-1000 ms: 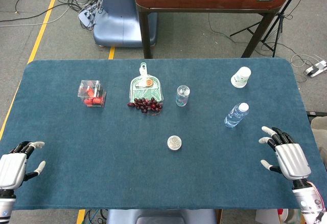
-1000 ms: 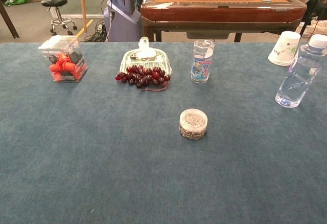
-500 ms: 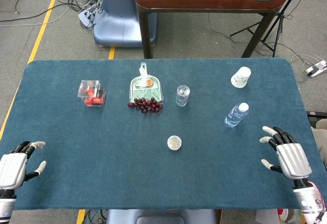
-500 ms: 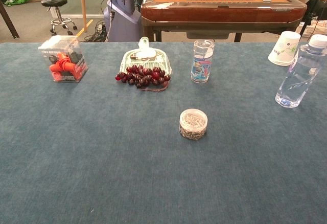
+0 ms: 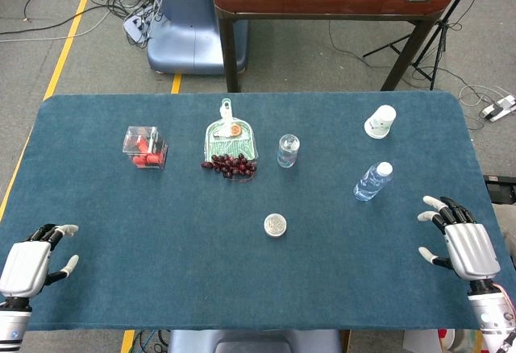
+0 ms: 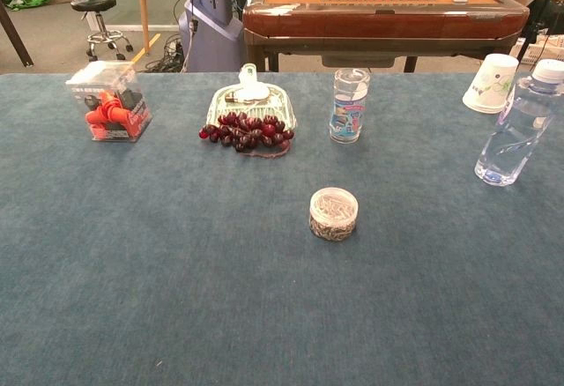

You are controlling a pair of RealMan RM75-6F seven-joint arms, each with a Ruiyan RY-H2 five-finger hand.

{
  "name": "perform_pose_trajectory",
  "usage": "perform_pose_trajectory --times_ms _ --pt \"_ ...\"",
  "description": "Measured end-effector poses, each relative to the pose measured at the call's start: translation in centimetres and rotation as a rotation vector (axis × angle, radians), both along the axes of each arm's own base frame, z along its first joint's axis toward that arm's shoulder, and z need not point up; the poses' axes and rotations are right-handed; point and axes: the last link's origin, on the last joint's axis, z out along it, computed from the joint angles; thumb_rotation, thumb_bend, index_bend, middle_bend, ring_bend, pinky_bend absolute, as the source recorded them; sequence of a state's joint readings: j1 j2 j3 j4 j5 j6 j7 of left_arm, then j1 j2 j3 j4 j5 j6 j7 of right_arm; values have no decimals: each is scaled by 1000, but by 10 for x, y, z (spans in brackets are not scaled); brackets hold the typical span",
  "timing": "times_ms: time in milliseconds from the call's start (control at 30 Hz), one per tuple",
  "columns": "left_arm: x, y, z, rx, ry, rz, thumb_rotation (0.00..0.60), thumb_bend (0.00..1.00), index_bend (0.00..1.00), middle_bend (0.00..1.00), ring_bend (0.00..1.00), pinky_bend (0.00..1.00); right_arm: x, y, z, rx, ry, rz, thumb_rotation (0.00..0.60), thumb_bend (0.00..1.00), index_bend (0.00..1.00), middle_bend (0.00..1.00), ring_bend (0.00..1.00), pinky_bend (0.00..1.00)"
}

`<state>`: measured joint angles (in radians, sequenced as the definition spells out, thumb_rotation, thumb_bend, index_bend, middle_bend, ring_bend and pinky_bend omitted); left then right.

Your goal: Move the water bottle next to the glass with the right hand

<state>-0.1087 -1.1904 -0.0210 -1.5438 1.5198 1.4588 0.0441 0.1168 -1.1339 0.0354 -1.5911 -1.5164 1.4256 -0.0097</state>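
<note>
A clear water bottle with a white cap stands upright on the right side of the blue table; the chest view shows the water bottle at its right edge. The glass stands near the table's middle back, also seen as the glass in the chest view. My right hand hovers at the table's right front corner, open and empty, well short of the bottle. My left hand hangs open at the left front corner. Neither hand appears in the chest view.
A white paper cup stands behind the bottle. A small round tin sits mid-table. Dark grapes lie before a green dustpan. A clear box with red parts stands at left.
My right hand has drifted a little to the right and away from the table's front edge. My left hand has slid slightly to the right. The objects have not moved.
</note>
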Motion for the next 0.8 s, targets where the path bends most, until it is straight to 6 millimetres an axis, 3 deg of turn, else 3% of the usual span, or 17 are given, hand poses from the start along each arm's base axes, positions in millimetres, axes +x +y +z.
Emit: perform_pose_trajectory --times_ms 800 --pt "2 -2 8 19 -26 -4 600 311 311 383 263 436 -10 -16 2 -66 0 -70 600 137 334 211 99 220"
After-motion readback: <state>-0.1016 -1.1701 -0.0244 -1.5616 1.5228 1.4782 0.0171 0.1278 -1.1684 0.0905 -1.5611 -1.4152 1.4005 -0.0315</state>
